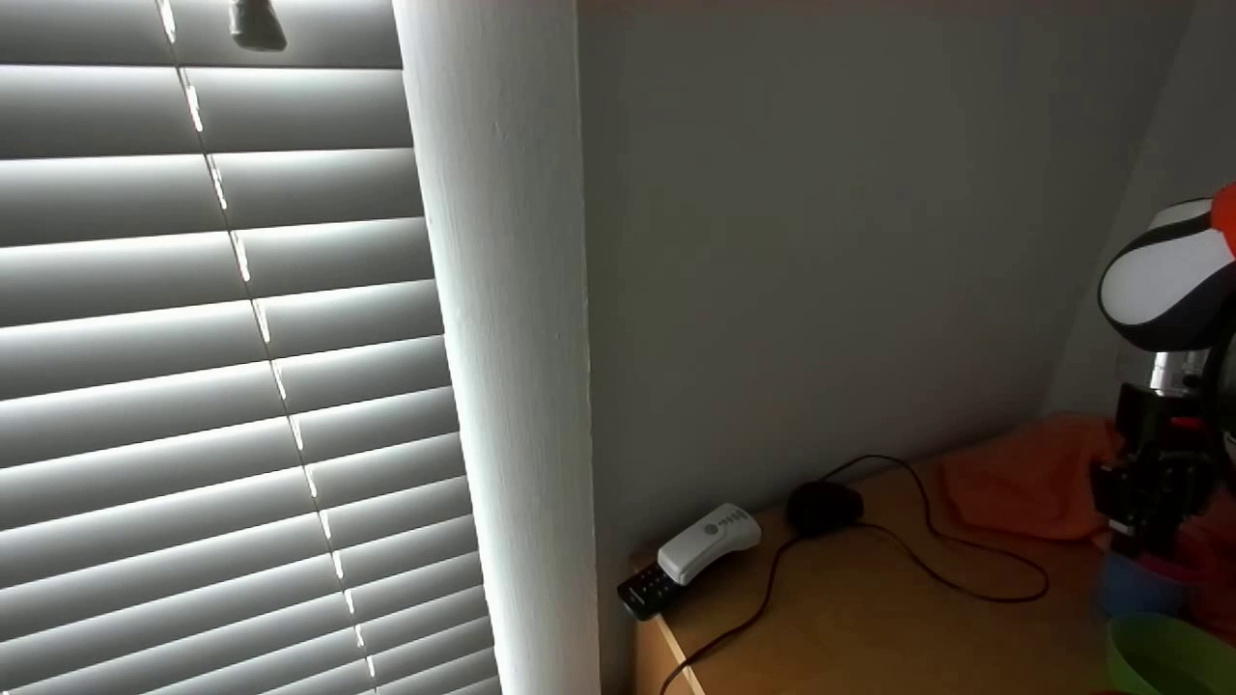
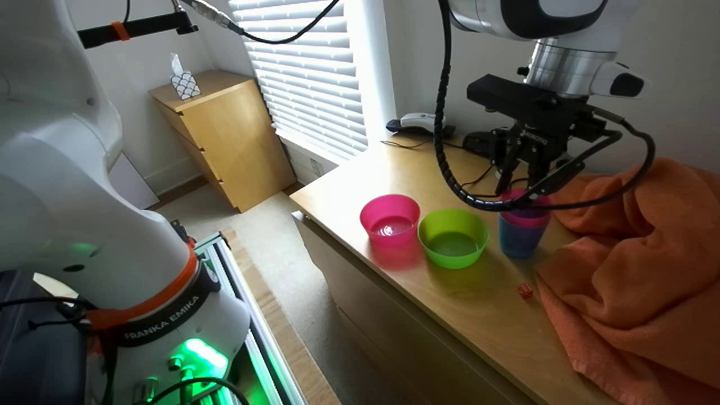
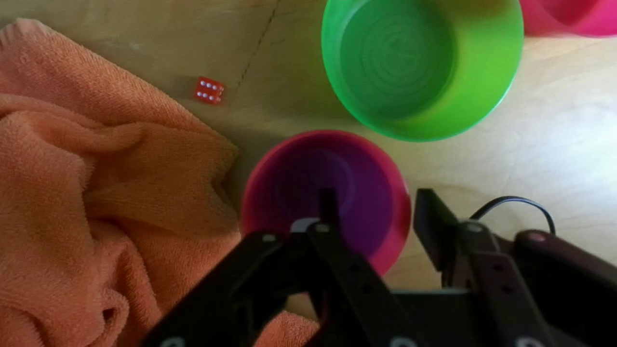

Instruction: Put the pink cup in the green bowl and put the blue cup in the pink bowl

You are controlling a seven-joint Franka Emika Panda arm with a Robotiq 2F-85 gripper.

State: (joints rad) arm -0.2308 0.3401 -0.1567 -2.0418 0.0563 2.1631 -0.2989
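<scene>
The pink cup sits nested in the blue cup; both stand upright on the dresser top. In the wrist view the pink cup shows from above with a purple inside. My gripper is open over its rim, one finger above the cup's inside and one just outside the right edge; it holds nothing. In an exterior view the gripper is right at the cup's top, partly behind a cable. The green bowl stands beside the cups, and the pink bowl stands beside the green bowl. Both bowls are empty.
A crumpled orange towel lies close beside the cups. A red die lies near the towel's edge. A black cable, a black device and a white remote-like device lie toward the wall.
</scene>
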